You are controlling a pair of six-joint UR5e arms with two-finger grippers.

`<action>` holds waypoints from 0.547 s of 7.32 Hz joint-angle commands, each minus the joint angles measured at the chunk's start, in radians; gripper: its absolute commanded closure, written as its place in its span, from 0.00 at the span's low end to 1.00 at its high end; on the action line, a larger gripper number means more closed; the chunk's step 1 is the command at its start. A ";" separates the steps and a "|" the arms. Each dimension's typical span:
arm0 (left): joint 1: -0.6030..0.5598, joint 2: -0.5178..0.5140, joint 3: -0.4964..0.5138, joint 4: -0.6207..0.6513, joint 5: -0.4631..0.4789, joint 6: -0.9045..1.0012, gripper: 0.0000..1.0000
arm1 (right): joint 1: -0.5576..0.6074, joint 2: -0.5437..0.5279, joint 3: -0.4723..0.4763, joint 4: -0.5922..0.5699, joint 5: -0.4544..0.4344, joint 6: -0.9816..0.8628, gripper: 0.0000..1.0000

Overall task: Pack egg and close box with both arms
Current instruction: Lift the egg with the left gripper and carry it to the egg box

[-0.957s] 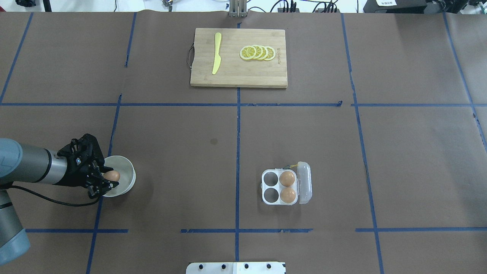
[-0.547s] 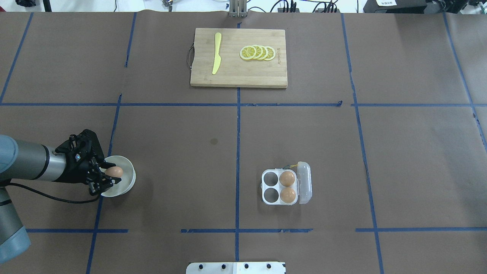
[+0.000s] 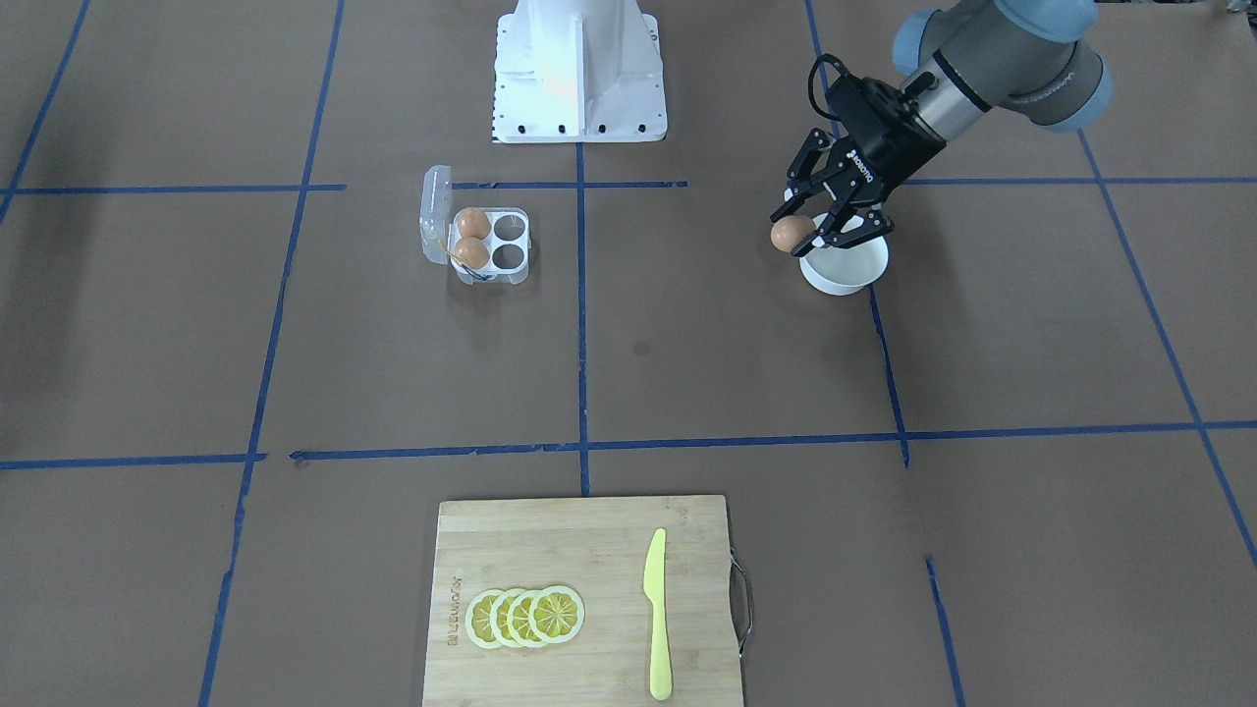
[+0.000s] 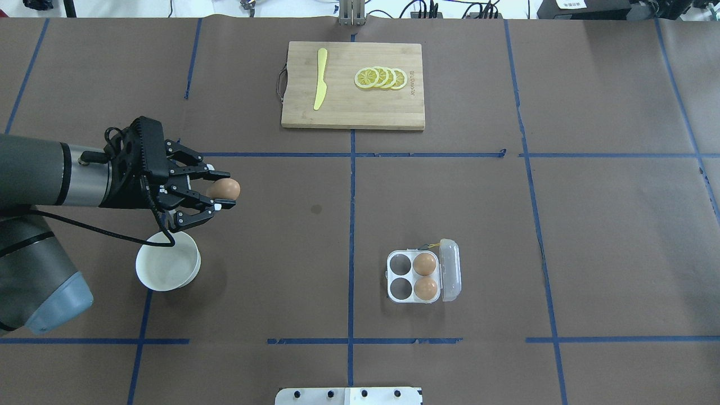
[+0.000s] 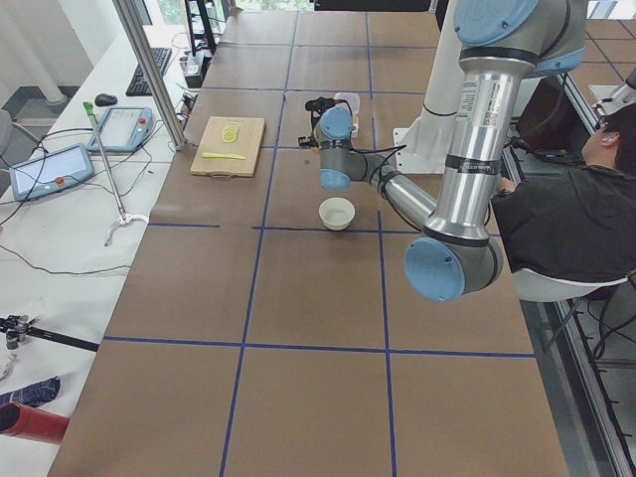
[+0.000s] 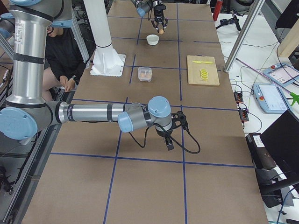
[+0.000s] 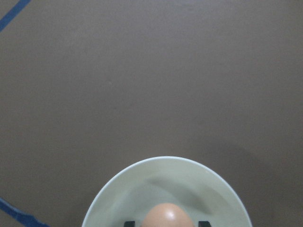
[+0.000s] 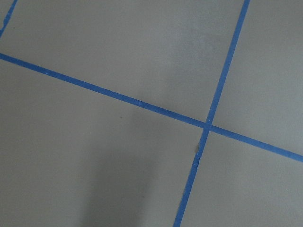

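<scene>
My left gripper [image 4: 224, 194] is shut on the egg [image 4: 226, 189] and holds it in the air, above and just beyond the white bowl [image 4: 169, 265]. The egg also shows in the front view [image 3: 792, 234] and at the bottom of the left wrist view [image 7: 166, 215], over the bowl [image 7: 118, 198]. The box [image 4: 400, 275] sits right of the table's middle, its lid [image 4: 451, 269] open to the right. Two brown eggs [image 4: 424, 264] fill its right cups; the two left cups are empty. My right gripper [image 6: 169, 144] shows only in the exterior right view, low over the table; it is open.
A wooden cutting board [image 4: 352, 109] with a yellow knife [image 4: 320, 79] and lemon slices [image 4: 381, 77] lies at the far middle. The white pedestal base [image 3: 579, 69] stands at the robot's side. Blue tape lines cross the brown table cover.
My left gripper has lifted the egg out of the white bowl and carried it up and forward, toward the table's middle. The bowl is now empty. The box has not moved.
</scene>
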 commanded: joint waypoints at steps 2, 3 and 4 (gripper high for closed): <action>0.137 -0.112 0.169 -0.263 0.244 0.024 1.00 | 0.007 0.000 0.000 0.000 0.000 0.000 0.00; 0.237 -0.158 0.234 -0.294 0.268 0.025 1.00 | 0.011 0.000 0.000 -0.002 0.000 0.002 0.00; 0.291 -0.229 0.292 -0.292 0.306 0.024 1.00 | 0.014 0.002 0.000 -0.002 0.000 0.002 0.00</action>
